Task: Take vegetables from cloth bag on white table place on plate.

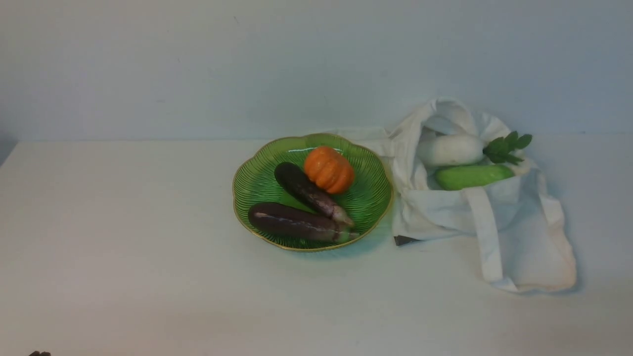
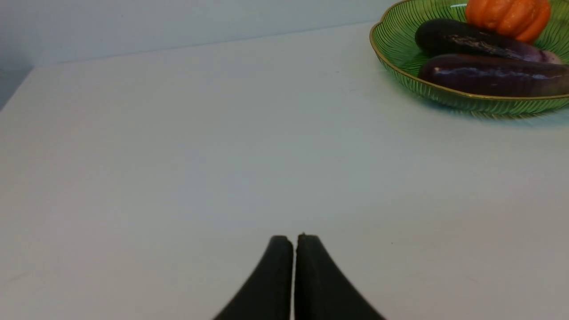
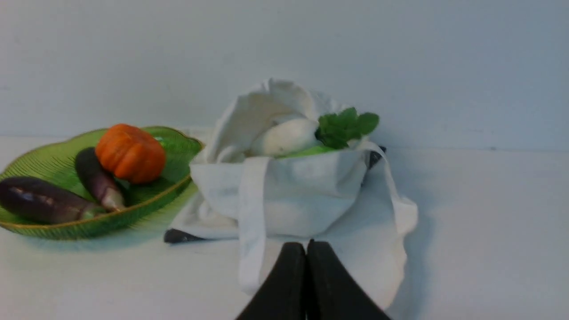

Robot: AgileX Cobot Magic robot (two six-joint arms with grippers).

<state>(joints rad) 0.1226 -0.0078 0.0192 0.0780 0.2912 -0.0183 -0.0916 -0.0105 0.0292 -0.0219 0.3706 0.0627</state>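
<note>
The green plate (image 1: 252, 183) sits mid-table on the white table (image 1: 123, 257). The long purple eggplant (image 1: 296, 222) lies at the plate's near edge. The off-white cloth bag (image 1: 519, 217) lies to the right of the plate, its mouth open. In the mouth lie the white radish (image 1: 450, 150) with green leaves (image 1: 507, 147) and the green cucumber (image 1: 474, 176). My left gripper (image 2: 294, 238) is shut and empty over bare table, well left of the plate (image 2: 391, 40). My right gripper (image 3: 306, 243) is shut and empty just in front of the bag (image 3: 306, 191); the radish (image 3: 284, 138) shows there.
A shorter blackish eggplant (image 1: 309, 193) and an orange pumpkin (image 1: 329, 169) also lie on the plate. A bag strap (image 1: 487, 237) hangs down the bag's front. A small dark corner (image 1: 405, 241) pokes out under the bag. A plain wall (image 1: 198, 64) stands behind the table.
</note>
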